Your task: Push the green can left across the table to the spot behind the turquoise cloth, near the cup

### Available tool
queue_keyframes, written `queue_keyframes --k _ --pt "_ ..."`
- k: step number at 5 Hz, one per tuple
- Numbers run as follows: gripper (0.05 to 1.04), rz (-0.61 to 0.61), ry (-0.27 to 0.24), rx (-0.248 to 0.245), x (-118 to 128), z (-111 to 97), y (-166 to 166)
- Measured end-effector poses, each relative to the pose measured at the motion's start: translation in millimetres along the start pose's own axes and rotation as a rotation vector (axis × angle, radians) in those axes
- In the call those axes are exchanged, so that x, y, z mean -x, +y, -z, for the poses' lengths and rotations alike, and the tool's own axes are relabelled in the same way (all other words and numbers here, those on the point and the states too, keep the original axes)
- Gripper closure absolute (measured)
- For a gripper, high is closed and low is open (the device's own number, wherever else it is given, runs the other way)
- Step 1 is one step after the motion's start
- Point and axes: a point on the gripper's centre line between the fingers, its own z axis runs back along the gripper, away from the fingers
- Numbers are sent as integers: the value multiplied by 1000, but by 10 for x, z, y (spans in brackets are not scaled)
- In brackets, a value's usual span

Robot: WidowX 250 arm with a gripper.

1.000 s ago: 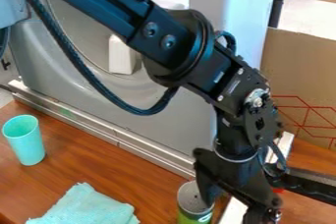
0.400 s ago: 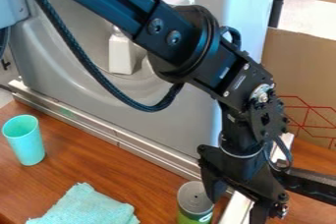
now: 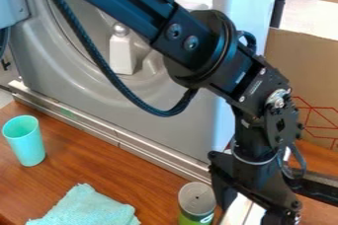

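The black gripper [image 3: 253,210] hangs at the lower right of the camera view, over a white strip on the wooden surface. Its fingers stand apart, with no object visible between them. Nearest to it is a green can with a grey top [image 3: 196,198], upright just left of the left finger. A folded turquoise cloth [image 3: 91,208] lies at the lower left. Farther left stands a turquoise cup [image 3: 24,141], with its open mouth up.
A metal rail [image 3: 122,137] runs along the back of the wooden table [image 3: 99,165], before a large grey moulded panel [image 3: 155,120]. A white bottle-like object [image 3: 121,54] is behind the arm. Brown cardboard [image 3: 304,66] with red lines stands at the right.
The arm and gripper have shifted to the right, away from the can, leaving more of its top in view. The can, cloth and cup have stayed where they were.
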Motion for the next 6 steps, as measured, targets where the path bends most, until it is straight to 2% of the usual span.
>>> queue_keyframes --k 2,4,5,6 --pt "83 6 21 17 -1 64 -66" --pt "83 -16 71 11 205 172 -3" --pt "83 -54 118 -6 324 166 229" --pt "83 -58 128 -36 304 146 505"
